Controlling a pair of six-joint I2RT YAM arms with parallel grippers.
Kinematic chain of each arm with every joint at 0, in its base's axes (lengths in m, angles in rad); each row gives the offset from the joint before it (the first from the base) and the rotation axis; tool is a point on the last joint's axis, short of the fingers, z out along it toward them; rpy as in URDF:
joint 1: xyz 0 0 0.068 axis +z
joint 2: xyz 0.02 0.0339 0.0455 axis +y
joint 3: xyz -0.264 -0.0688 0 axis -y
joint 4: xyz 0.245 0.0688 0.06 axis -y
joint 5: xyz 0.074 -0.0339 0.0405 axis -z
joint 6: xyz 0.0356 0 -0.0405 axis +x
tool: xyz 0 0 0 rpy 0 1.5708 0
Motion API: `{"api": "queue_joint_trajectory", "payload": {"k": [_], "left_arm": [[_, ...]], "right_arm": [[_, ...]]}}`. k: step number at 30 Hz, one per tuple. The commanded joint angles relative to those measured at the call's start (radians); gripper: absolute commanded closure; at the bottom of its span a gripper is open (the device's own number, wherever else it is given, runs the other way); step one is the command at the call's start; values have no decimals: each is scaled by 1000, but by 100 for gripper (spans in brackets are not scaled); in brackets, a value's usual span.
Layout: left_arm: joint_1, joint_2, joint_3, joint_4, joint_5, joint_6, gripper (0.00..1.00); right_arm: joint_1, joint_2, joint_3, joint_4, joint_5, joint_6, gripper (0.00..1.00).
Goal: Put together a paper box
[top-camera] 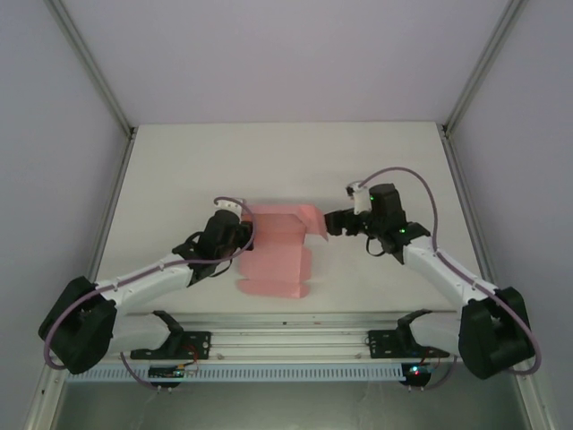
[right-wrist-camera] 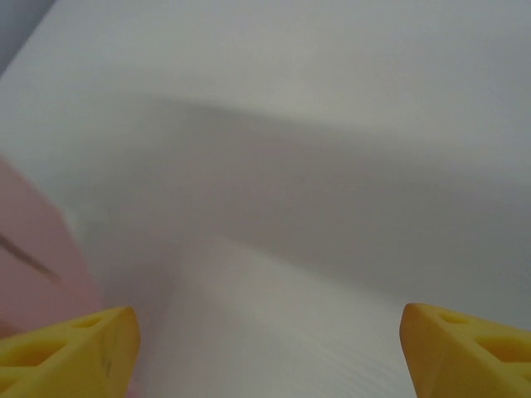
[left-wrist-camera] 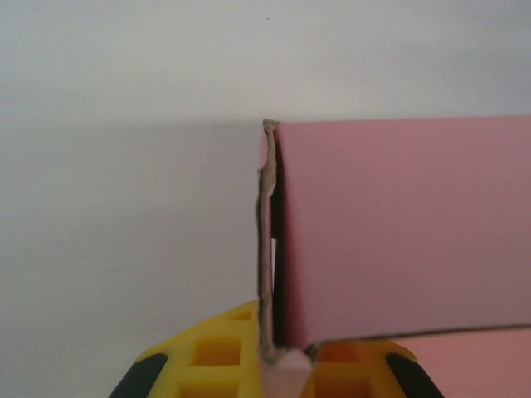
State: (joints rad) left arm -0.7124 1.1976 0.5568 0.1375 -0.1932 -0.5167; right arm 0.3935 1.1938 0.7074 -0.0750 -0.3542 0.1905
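Hand (left-wrist-camera: 280, 365) on outstretched left arm (top-camera: 152, 278) pinches paper box (top-camera: 273, 260).

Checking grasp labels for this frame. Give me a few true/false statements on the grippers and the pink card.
1. The left gripper is shut on an edge of the paper box. True.
2. The right gripper grips the paper box. False: its jaws stand open with nothing between them.
3. The paper box is a finished, closed box. False: it is an open sheet with flaps, lying on the table.
4. The paper box lies between the two grippers. True.
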Motion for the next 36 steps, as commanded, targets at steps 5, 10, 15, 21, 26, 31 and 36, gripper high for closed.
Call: {"api": "queue_joint_trajectory", "payload": {"k": [5,10,15,21,26,31,36], "left_arm": [[5,-25,-13,68,49,15,100],[6,-31,-20,84,75,19,100],[5,-49,-24,67,35,5,100],[8,-56,-6,-19,-48,3,100],[7,-64,-9,-2,-25,15,100],[7,-64,-11,16,5,21,100],[8,-57,-5,15,3,19,100]], "right_arm": [[150,108,85,85,-71,-59,16],[206,194,129,106,36,-51,18],[217,179,135,84,120,-49,19],[185,15,79,-85,152,-67,20],[122,-86,40,-160,-14,-111,24],[126,-59,61,-106,-148,-167,25],[164,38,133,-70,-224,-190,29]]}}
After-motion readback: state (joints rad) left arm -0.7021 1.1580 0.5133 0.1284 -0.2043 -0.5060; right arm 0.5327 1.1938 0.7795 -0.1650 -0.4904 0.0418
